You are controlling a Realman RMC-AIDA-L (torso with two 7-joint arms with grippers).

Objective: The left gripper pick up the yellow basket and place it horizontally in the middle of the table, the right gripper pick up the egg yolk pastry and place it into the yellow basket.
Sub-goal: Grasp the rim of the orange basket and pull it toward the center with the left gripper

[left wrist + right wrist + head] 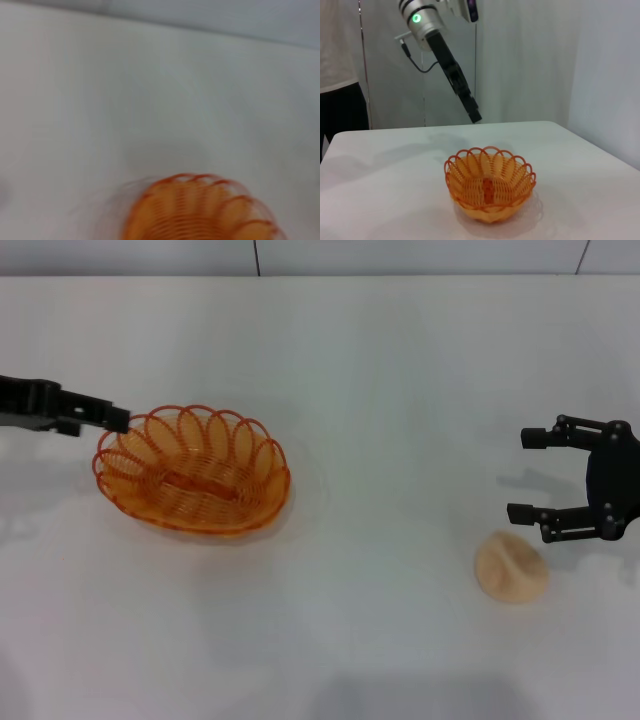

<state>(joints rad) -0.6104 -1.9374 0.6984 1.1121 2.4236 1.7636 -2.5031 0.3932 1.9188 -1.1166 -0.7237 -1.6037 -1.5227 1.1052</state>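
The yellow basket [192, 470] stands upright on the white table [400, 380], left of the middle. It also shows in the left wrist view [200, 212] and the right wrist view [490, 187]. It is empty. My left gripper [118, 420] is at the basket's left rim; in the right wrist view the left gripper [475, 117] hangs above and behind the basket, apart from it. The egg yolk pastry [511, 566] lies on the table at the right. My right gripper [522, 473] is open and empty, just beyond the pastry and not touching it.
The table's far edge [320, 276] runs along the top of the head view. In the right wrist view a person in dark trousers [340, 110] stands past the table's far side, in front of a white curtain [520, 60].
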